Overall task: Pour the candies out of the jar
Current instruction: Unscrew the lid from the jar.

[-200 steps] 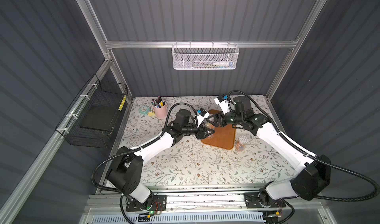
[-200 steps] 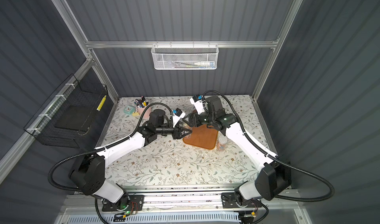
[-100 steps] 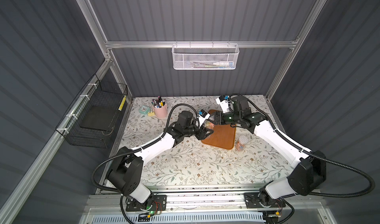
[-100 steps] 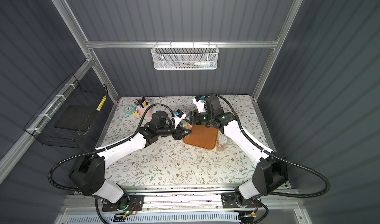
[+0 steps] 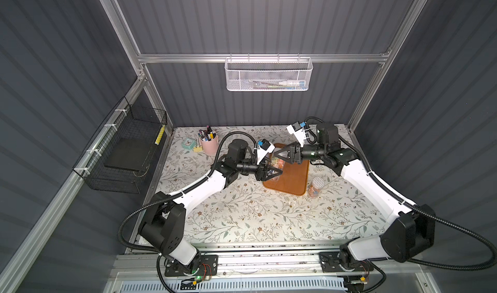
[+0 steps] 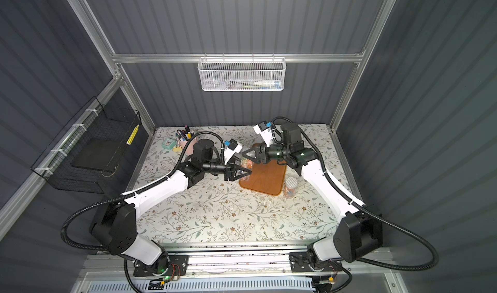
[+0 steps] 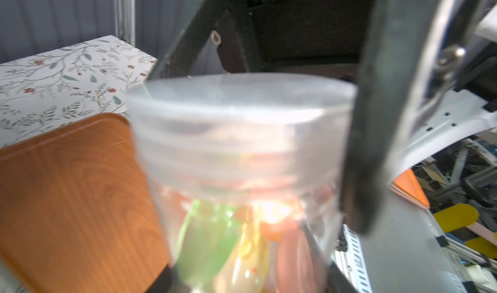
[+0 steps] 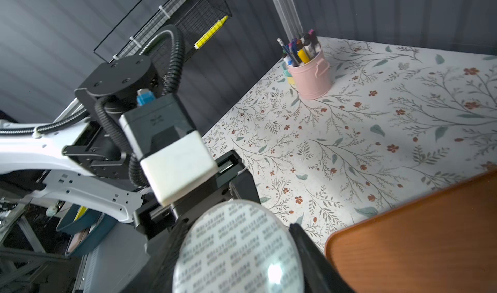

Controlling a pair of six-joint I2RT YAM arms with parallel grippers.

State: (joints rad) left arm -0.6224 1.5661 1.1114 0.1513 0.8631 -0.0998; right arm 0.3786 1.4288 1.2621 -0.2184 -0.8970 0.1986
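A clear plastic jar (image 7: 242, 154) is held upright above the near-left corner of the wooden tray (image 5: 293, 181). Green, yellow and orange candies (image 7: 209, 240) show blurred through its wall. My left gripper (image 5: 277, 172) is shut on the jar's body (image 6: 246, 165) from the left side. My right gripper (image 5: 278, 154) comes from the right and is shut on the jar's lid, a round silvery top with printed text (image 8: 239, 251). Its dark fingers (image 8: 309, 251) press on both sides of the lid. In the left wrist view one of those fingers (image 7: 376, 116) runs down beside the lid.
A second lidded jar (image 5: 315, 188) with candies stands on the table just right of the tray. A pink pen cup (image 5: 209, 146) and a small teal clock (image 5: 188, 143) sit at the back left. A black wire basket (image 5: 126, 149) hangs on the left wall.
My right gripper's jaws have closed onto the jar's lid. The left gripper has kept its hold on the jar, shifting only slightly.
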